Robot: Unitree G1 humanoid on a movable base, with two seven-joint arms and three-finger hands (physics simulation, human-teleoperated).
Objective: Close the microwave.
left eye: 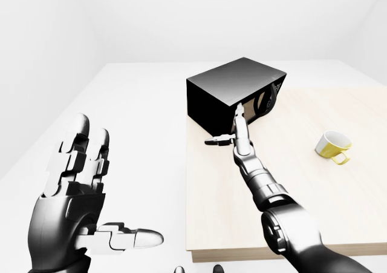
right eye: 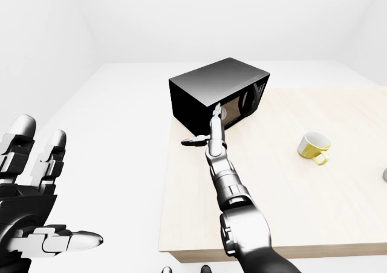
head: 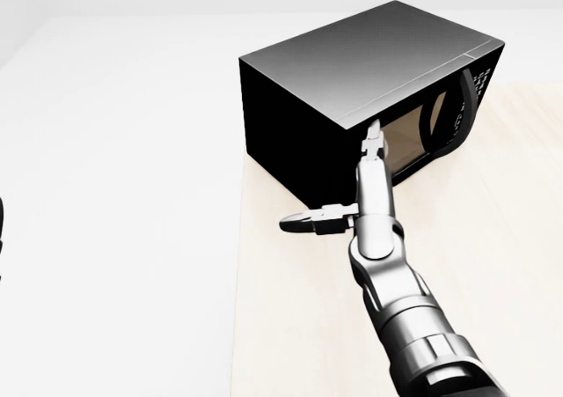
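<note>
The black microwave (head: 352, 71) stands on the far-left corner of the pale wooden table (left eye: 217, 218), its glass door (head: 413, 137) facing right in the head view. The door lies flush or nearly flush against the body; I see no gap. My right hand (head: 347, 190) is open, its fingers (head: 374, 146) stretched straight and touching the door's left edge, thumb out to the left. My left hand (left eye: 109, 188) is open and empty, raised at the lower left of the left-eye view, off the table.
A yellow mug (left eye: 332, 144) stands on the table to the right of the microwave. A small grey thing (right eye: 385, 175) shows at the right edge of the right-eye view. The table's left edge runs just below the microwave; white floor lies to its left.
</note>
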